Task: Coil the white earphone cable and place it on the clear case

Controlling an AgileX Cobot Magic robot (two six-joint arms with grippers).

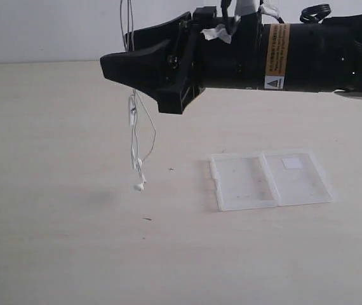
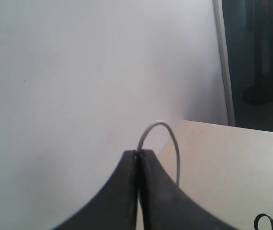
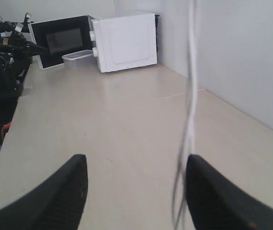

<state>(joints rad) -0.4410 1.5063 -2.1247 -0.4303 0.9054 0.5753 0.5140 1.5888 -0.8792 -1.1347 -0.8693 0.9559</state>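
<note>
The white earphone cable hangs in several thin strands from above the frame, with an earbud dangling just over the tabletop. My left gripper is shut on a loop of the cable; it is out of the exterior view. My right gripper reaches in from the right at cable height, open, and the strands pass next to one finger. In the right wrist view the cable hangs blurred beside one fingertip of the open gripper. The clear case lies open and flat on the table, to the right of the cable.
The pale wooden table stretches round the case. Far along it stand a white microwave, a black appliance and a small clear tub. Another black arm is near that end. A white wall runs behind.
</note>
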